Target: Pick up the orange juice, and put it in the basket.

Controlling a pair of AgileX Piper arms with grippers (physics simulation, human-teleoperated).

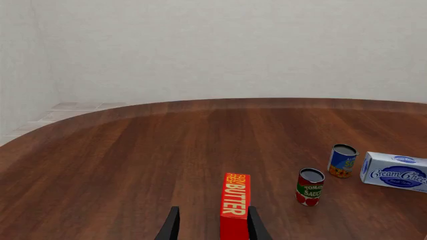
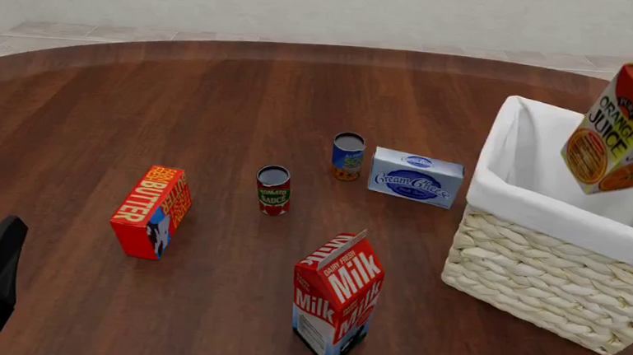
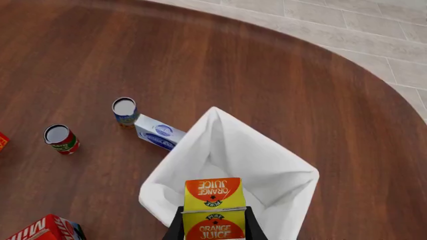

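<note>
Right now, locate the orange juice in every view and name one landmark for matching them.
Front view: the orange juice hangs tilted at the right edge, above the basket.
Right wrist view: bottom centre, between the right gripper fingers, over the white liner.
Left wrist view: not in it.
Shared landmark: the tomato sauce can, in all three views.

orange-yellow orange juice (image 2: 618, 138), cream woven basket (image 2: 553, 279), red butter box (image 2: 152, 210)

orange juice (image 2: 618, 134) tilted, held above white-lined wicker basket (image 2: 552, 283)
</note>
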